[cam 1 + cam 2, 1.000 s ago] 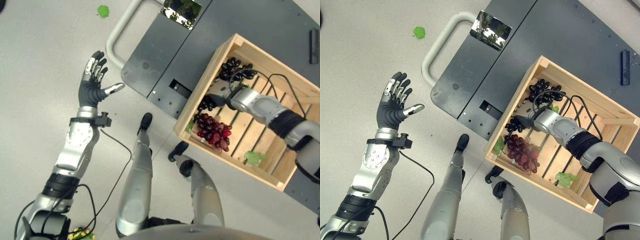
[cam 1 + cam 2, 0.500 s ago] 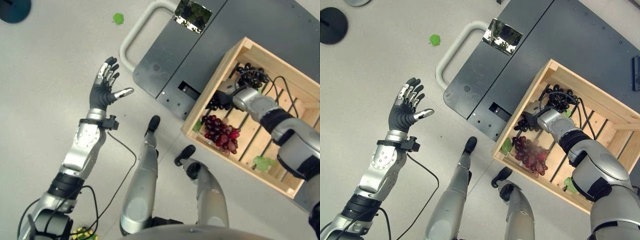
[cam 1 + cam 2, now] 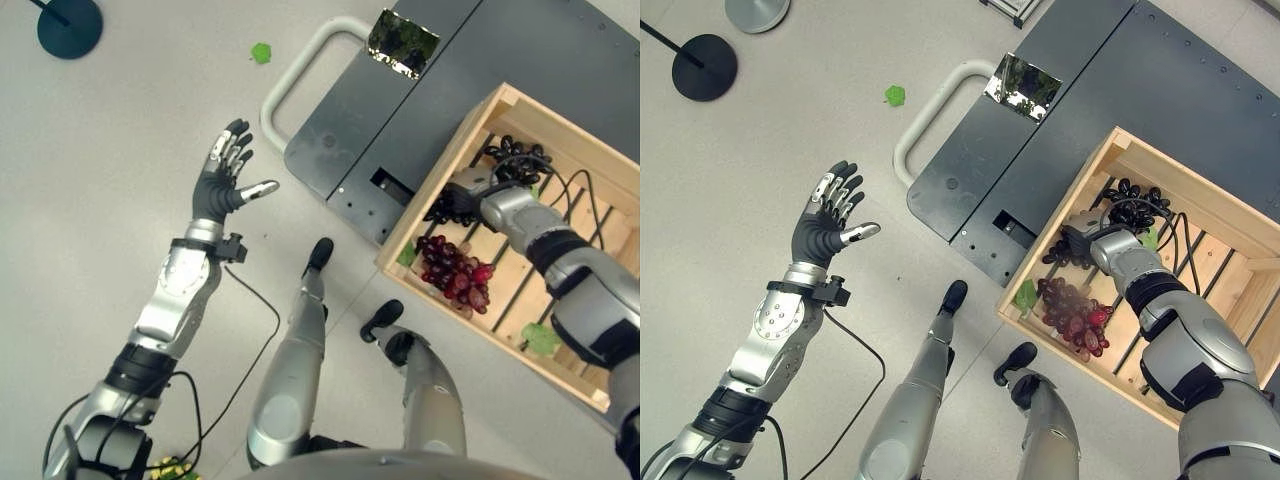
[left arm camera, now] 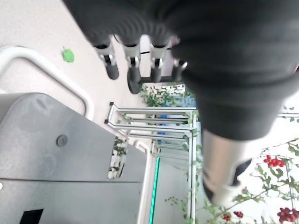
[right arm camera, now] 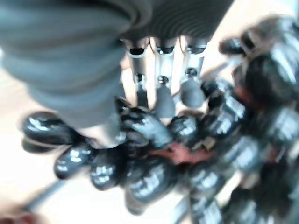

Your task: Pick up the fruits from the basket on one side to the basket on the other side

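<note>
Black grapes (image 5: 154, 154) lie in the wooden crate (image 3: 1230, 225) under the right hand (image 3: 1083, 232), which reaches into the crate's corner nearest the grey cart. In the right wrist view the dark-tipped fingers (image 5: 164, 100) point down onto the top of the bunch, their tips touching the glossy berries, with the thumb pressed against the cluster on one side. The fingers bend around the grapes, so the hand is grasping the bunch where it lies on the crate's slats. More black grapes (image 3: 515, 160) sit just past the hand toward the crate's far wall, and whether they belong to the same bunch cannot be told. A bunch of red grapes (image 3: 1072, 315) lies just beside the hand, closer to the crate's near wall, apart from the fingers. Green leaves show in the crate: one (image 3: 1026, 296) at the near corner, another (image 3: 540, 338) further along the slats.

The crate stands on the dark grey platform cart (image 3: 1080, 110), whose pale tubular handle (image 3: 930, 120) loops out over the floor. A small green leaf (image 3: 895, 95) lies on the floor beyond the handle, and a dark round stand base (image 3: 704, 66) sits well apart from it.

The left hand (image 3: 824, 228) is raised over the bare floor, well apart from the crate, its fingers spread and straight, thumb out to the side, holding nothing.
</note>
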Controlling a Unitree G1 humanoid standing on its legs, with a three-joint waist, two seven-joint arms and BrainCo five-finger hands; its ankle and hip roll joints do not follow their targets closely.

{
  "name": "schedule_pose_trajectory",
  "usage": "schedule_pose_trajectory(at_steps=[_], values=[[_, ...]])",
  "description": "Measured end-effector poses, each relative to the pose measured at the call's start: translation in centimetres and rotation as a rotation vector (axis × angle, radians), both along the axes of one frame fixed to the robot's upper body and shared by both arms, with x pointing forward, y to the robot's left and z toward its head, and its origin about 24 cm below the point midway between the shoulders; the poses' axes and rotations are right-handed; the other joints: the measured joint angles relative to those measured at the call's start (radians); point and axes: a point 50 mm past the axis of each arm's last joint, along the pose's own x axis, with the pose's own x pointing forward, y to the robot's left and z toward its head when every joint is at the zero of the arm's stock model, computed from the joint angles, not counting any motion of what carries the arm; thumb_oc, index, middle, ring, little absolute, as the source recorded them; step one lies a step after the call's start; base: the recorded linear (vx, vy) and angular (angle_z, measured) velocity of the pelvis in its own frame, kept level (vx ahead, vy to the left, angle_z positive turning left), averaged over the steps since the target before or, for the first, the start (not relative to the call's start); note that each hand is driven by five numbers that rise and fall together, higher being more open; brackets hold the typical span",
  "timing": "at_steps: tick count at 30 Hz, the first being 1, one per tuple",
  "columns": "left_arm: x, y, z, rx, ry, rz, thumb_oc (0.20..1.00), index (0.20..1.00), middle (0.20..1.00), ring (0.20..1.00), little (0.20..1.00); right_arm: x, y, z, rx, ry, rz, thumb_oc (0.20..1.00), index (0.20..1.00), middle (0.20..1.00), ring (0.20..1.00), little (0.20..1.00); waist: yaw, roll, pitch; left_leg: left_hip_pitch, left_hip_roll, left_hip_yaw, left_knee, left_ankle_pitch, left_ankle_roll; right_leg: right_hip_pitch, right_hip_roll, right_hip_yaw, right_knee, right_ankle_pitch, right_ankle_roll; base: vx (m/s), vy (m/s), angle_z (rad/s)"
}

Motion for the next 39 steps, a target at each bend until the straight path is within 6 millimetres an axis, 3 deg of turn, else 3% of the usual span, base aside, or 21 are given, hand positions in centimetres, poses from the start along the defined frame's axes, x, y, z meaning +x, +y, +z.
schedule_pose_trajectory(at_steps=[1, 7, 17, 21, 27, 34, 39], values=[[-0.2, 0.7, -0.1, -0.009, 0.002, 0.029, 1.000, 1.000, 1.000, 1.000, 1.000, -1.5, 0.3, 0.3, 0.128, 0.047, 0.054, 0.200, 0.200, 0.200, 0.200, 0.200, -0.002, 0.000, 0.000, 0.002, 0.002, 0.002, 0.002, 0.003, 0.000, 0.003, 0.002, 0.000, 0.000, 0.001, 0.000, 0.00, -0.034, -0.03], [-0.4, 1.5, -0.1, -0.003, 0.004, 0.023, 1.000, 1.000, 1.000, 1.000, 1.000, -3.5, 0.4, -0.6, 0.752, 0.297, 0.048, 0.200, 0.200, 0.200, 0.200, 0.200, -0.024, -0.008, 0.004, 0.085, 0.013, 0.013, -0.017, 0.003, 0.000, 0.085, 0.015, 0.000, -0.028, 0.000, 0.000, 0.00, -0.012, -0.01], [-1.0, 3.1, -0.5, 0.008, 0.029, 0.042, 1.000, 1.000, 1.000, 1.000, 1.000, -5.6, -0.6, -2.2, 1.153, 0.422, 0.004, 0.200, 0.200, 0.200, 0.200, 0.200, -0.019, -0.042, 0.021, 0.146, 0.019, 0.016, -0.053, 0.008, 0.002, 0.139, 0.017, -0.006, -0.040, 0.000, 0.000, 0.00, 0.001, 0.02], [-1.0, 3.3, -0.4, 0.004, 0.023, 0.050, 1.000, 1.000, 1.000, 1.000, 1.000, -5.7, -0.5, -1.5, 1.302, 0.391, 0.036, 0.200, 0.200, 0.200, 0.200, 0.200, -0.020, -0.043, 0.021, 0.158, 0.016, 0.019, -0.061, 0.013, 0.003, 0.148, 0.014, -0.006, -0.042, 0.000, 0.002, 0.00, 0.000, 0.00], [-1.3, 3.9, -0.6, -0.005, 0.027, 0.074, 1.000, 1.000, 1.000, 1.000, 1.000, -6.2, -0.2, -2.2, 1.652, 0.308, 0.035, 0.200, 0.200, 0.200, 0.200, 0.200, -0.048, -0.048, 0.018, 0.192, 0.017, 0.029, -0.063, 0.012, 0.004, 0.188, 0.016, -0.005, -0.064, 0.002, 0.008, 0.00, 0.005, 0.00], [-1.6, 4.8, -0.7, -0.028, 0.026, 0.114, 1.000, 1.000, 1.000, 1.000, 1.000, -7.3, -0.7, -3.0, 1.911, 0.199, 0.018, 0.200, 0.200, 0.200, 0.200, 0.200, -0.070, -0.049, 0.015, 0.225, 0.022, 0.063, -0.064, 0.003, 0.012, 0.210, 0.016, 0.016, -0.069, 0.006, 0.010, 0.02, 0.025, -0.08], [-1.9, 4.8, -1.4, -0.042, 0.048, 0.116, 1.000, 1.000, 1.000, 1.000, 1.000, -8.2, -0.8, -3.7, 1.962, 0.193, 0.000, 0.200, 0.200, 0.200, 0.200, 0.200, -0.078, -0.049, -0.059, 0.233, 0.028, 0.083, -0.076, 0.000, 0.013, 0.210, 0.021, 0.027, -0.086, 0.012, 0.013, 0.01, 0.018, -0.10]])
